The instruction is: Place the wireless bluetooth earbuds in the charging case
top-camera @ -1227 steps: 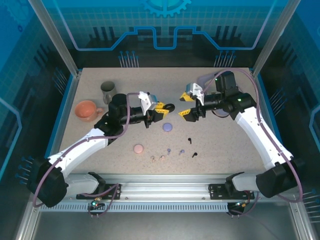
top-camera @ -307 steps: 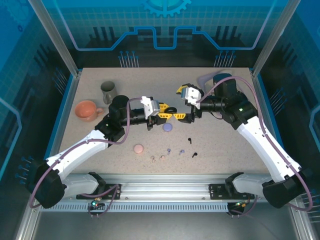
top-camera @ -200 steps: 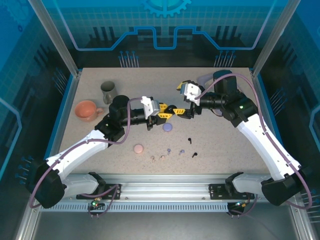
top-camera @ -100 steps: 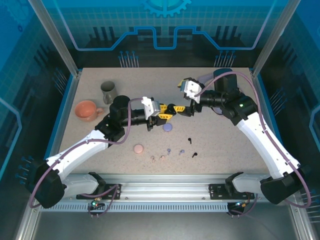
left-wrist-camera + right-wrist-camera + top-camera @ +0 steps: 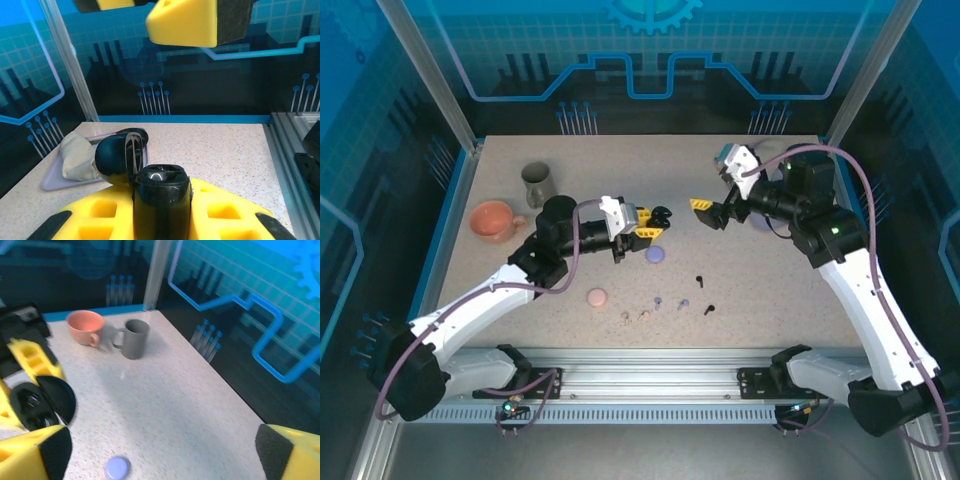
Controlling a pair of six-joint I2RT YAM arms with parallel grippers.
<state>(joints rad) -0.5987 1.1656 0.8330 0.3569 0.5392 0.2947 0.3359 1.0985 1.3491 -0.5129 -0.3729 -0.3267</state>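
The left tool [image 5: 654, 222] hangs over the middle of the worktop [image 5: 770, 290]. Its jaws are narrow and clamped on the black case [image 5: 161, 197]. The case stands upright between the yellow fingers [image 5: 220, 212], its lid [image 5: 119, 155] hinged open and empty inside as far as the left wrist view tells.

The right tool [image 5: 164, 449] hangs apart from it to the right, jaws spread wide and holding nothing.

All six buds lie loose on the worktop nearer the front edge. The black buds [image 5: 700, 279] are on the right, the lavender buds [image 5: 659, 300] in the middle and the beige buds [image 5: 644, 315] on the left.

A closed lavender case [image 5: 655, 254] sits just in front of the left tool, and a pink case [image 5: 597, 297] lies left of the buds. A grey mug [image 5: 537, 182] and a pink cup [image 5: 493, 220] stand at the back left. In the left wrist view, a lavender tray [image 5: 55, 182] holds a crumpled cloth [image 5: 75, 160].
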